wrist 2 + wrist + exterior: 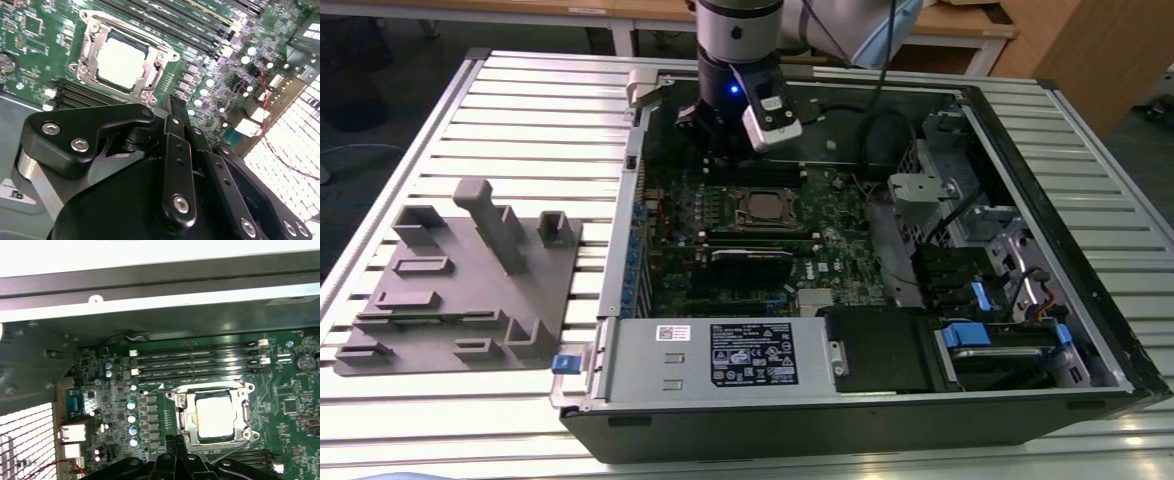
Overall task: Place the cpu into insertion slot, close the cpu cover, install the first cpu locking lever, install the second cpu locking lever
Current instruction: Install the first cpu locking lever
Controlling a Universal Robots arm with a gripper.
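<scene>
already the small square cpu with its silvery metal top (122,62) sat in the black-rimmed square insertion slot (736,210), mid-board in the open black computer case (854,432). the thin silver window-frame cpu cover (91,47) seemed to lie down around it. we judged the lever steps in hand. our black gripper (176,102) hung over the green motherboard (854,215), just far of the socket, fingers drawn narrow and holding nothing. a lever push would call for a low, fine approach beside that frame.

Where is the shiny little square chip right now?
In the first wrist view, the cpu sits within the silver cpu cover on the green motherboard, beside the long memory slots.
</scene>
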